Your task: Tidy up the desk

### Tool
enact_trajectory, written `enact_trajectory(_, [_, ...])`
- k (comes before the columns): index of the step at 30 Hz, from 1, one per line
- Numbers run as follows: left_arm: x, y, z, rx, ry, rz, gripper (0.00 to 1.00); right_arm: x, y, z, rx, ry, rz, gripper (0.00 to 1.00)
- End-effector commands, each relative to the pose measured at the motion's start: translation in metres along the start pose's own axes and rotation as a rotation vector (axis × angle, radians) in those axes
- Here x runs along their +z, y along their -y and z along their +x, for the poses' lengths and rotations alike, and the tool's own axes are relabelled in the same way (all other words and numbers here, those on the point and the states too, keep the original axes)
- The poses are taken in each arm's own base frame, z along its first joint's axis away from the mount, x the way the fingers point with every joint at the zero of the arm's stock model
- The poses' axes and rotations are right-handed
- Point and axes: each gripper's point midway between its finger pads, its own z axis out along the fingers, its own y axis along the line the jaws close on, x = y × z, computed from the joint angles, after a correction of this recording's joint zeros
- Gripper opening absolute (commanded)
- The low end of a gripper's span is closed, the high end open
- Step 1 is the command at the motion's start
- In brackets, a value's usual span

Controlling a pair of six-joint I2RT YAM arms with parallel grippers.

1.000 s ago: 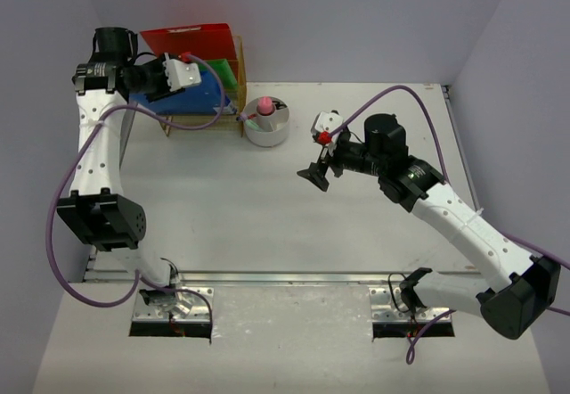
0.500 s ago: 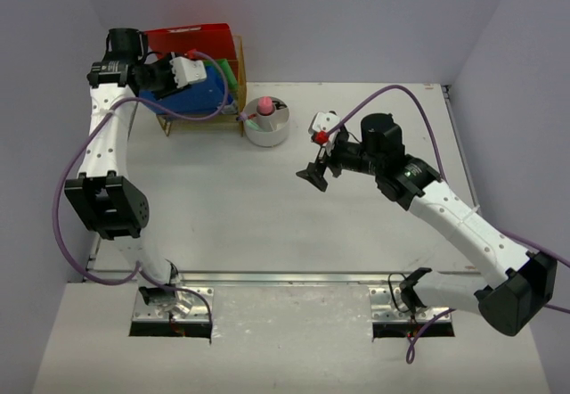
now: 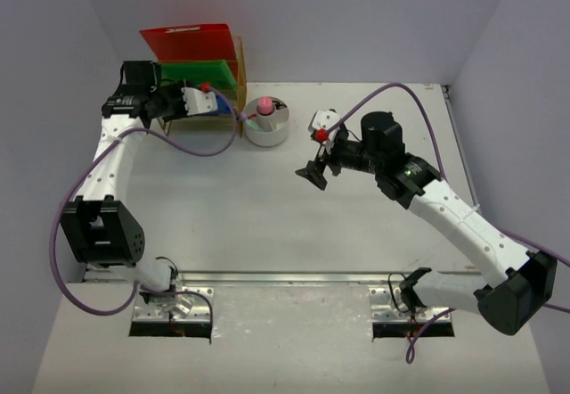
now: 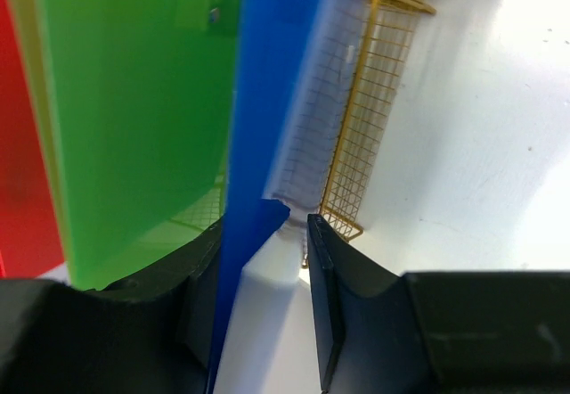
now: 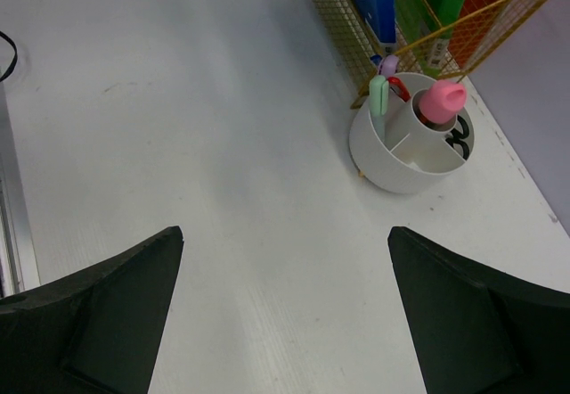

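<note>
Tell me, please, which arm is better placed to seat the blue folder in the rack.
Left: its fingers grip the folder at the rack; right fingers hang open over the desk.

A robotics lab's test cell, dressed as an office: a white desk [image 3: 258,220] boxed in by pale walls [image 3: 356,20], the left arm [image 3: 105,167] and right arm [image 3: 463,225] bolted to metal plates [image 3: 191,298] beyond its rail [image 3: 285,278], trailing purple cables [image 3: 392,89]. The props are a gold wire rack [image 4: 365,100] holding a red folder [image 3: 187,39], green folder [image 4: 134,118] and blue folder [image 4: 267,100], beside a white pen caddy [image 5: 392,158].
</note>
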Motion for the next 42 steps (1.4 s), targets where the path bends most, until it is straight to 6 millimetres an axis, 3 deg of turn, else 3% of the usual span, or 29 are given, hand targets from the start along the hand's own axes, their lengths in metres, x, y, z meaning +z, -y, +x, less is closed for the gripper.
enact_trajectory(1, [-0.010, -0.033, -0.017, 0.141, 0.003, -0.115, 0.07, -0.010, 0.007, -0.028, -0.022, 0.060, 0.025, 0.99])
enact_trajectory(9, [-0.008, -0.030, -0.026, 0.012, 0.036, -0.087, 0.25, -0.015, 0.009, -0.036, -0.031, 0.066, 0.027, 0.99])
enact_trajectory(11, [-0.007, -0.031, -0.027, -0.053, 0.047, -0.089, 0.41, -0.016, 0.009, -0.041, -0.022, 0.069, 0.024, 0.99])
enact_trajectory(18, [-0.014, -0.044, -0.030, -0.223, 0.064, -0.190, 0.74, -0.022, 0.011, -0.053, -0.013, 0.070, 0.029, 0.99])
enact_trajectory(22, [-0.038, -0.068, -0.036, -0.304, 0.077, -0.342, 0.97, -0.029, 0.013, -0.061, 0.002, 0.072, 0.039, 0.99])
enact_trajectory(26, [-0.099, -0.102, -0.071, -0.408, 0.186, -0.526, 1.00, -0.040, 0.019, -0.068, 0.024, 0.076, 0.095, 0.99])
enact_trajectory(30, [-0.154, -0.105, -0.098, -0.565, 0.228, -0.555, 1.00, -0.056, 0.031, -0.068, 0.060, 0.064, 0.205, 0.99])
enact_trajectory(32, [-0.174, -0.097, -0.109, -0.629, 0.231, -0.525, 1.00, -0.065, 0.036, -0.061, 0.089, 0.037, 0.261, 0.99])
enact_trajectory(34, [-0.179, -0.076, -0.114, -0.695, 0.225, -0.452, 1.00, -0.075, 0.043, -0.046, 0.120, -0.016, 0.333, 0.99])
enact_trajectory(37, [-0.176, -0.022, -0.112, -0.828, 0.178, -0.315, 1.00, -0.092, 0.050, -0.016, 0.188, -0.098, 0.415, 0.99])
enact_trajectory(39, [-0.155, 0.017, -0.097, -0.940, 0.123, -0.237, 1.00, -0.104, 0.046, 0.010, 0.251, -0.142, 0.443, 0.99])
enact_trajectory(42, [-0.143, 0.066, -0.086, -1.031, 0.091, -0.184, 1.00, -0.121, 0.041, 0.044, 0.321, -0.191, 0.495, 0.99])
